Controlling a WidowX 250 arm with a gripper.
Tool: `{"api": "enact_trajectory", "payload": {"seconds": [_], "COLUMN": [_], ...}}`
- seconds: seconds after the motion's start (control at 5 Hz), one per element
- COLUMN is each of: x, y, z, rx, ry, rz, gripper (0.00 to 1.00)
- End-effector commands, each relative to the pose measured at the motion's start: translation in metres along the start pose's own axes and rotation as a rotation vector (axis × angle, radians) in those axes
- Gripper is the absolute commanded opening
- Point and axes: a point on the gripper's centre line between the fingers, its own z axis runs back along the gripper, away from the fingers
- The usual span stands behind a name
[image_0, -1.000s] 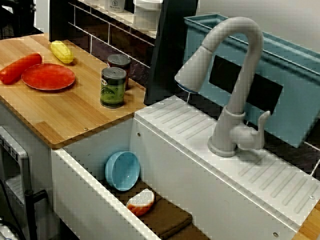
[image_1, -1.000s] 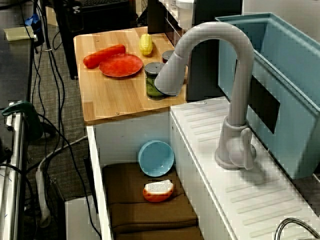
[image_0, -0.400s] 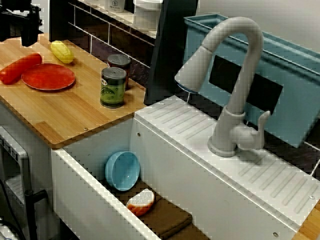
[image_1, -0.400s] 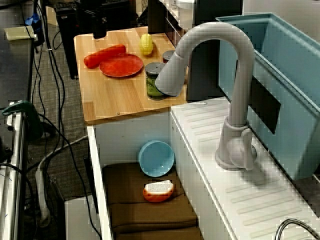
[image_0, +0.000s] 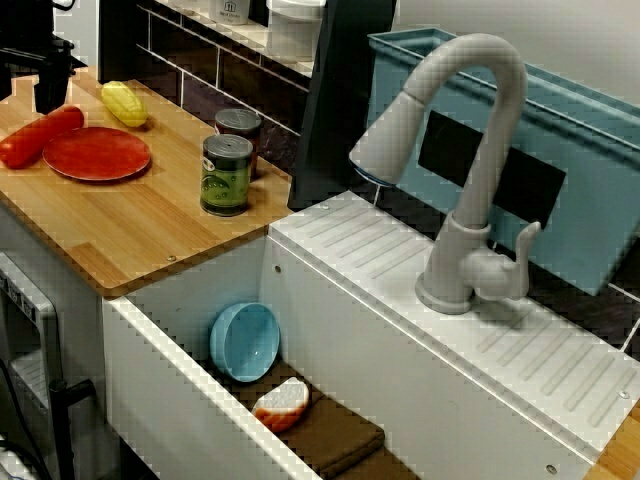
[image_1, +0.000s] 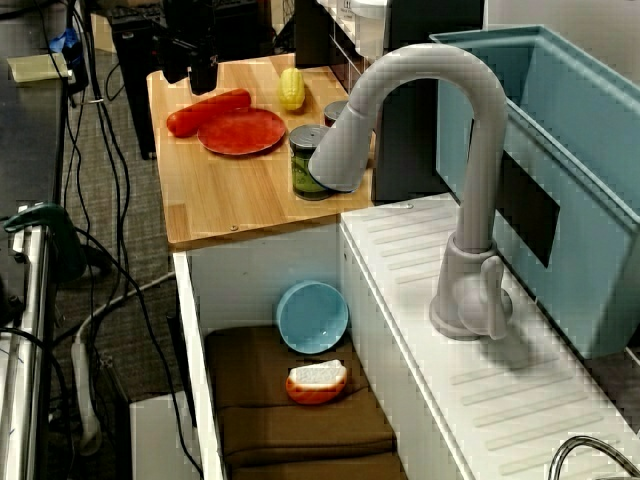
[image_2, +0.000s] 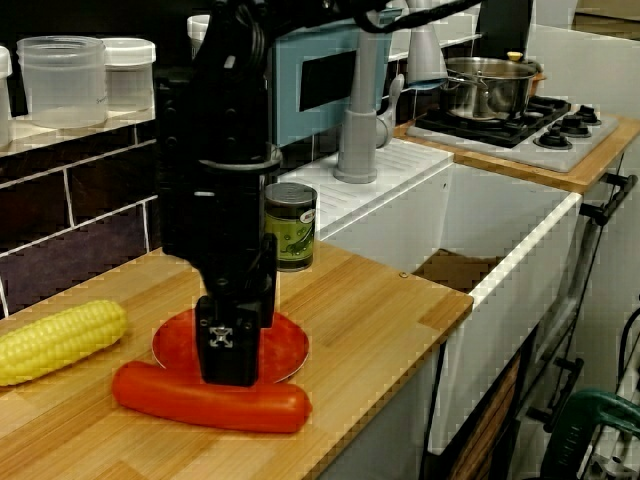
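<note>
Since the tool stands low over the long red vegetable at the far end of the desk, I log the work as at the reaching stage: nothing gripped, nothing raised.

Tool state: in the view along the sink two dark fingers show with a gap between them, so I read the jaws as spread. In the low view across the desk only the near finger shows, edge on. Its tip overlaps the top edge of the vegetable, but I cannot tell whether it touches.

Vegetable: it lies flat on the wood, along the near rim of the red plate and touching or just beside it — not on it.

Around it:
- corn cob on the desk near the wall, apart from the vegetable
- green can upright beyond the plate, with a second can behind it
- blue bowl tipped on its side in the sink
- a small white-topped food piece on the brown cloth, near the bowl
- faucet arching over the drainboard

Judgement: the approach is made and the tool is lined up above the vegetable. The pinch is not made, and the vegetable rests at full length on the desk — so all of the handling is left.
</note>
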Motion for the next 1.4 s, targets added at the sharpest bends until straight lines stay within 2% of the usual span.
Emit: {"api": "enact_trajectory", "payload": {"seconds": [0.0,0.2,0.8,1.2], "x": [-0.001,0.002,0.008,0.010], "y": [0.010,0.008,0.004,0.004], "z": [0.005,-0.004,-0.018,-0.025], "rx": [0.027,0.032,-0.001,0.010], "ry": [-0.054,-0.055,-0.046,-0.029], "rz": [0.010,0.024,0.047,0.047], "gripper": [1.00,1.00,1.00,1.00]}}
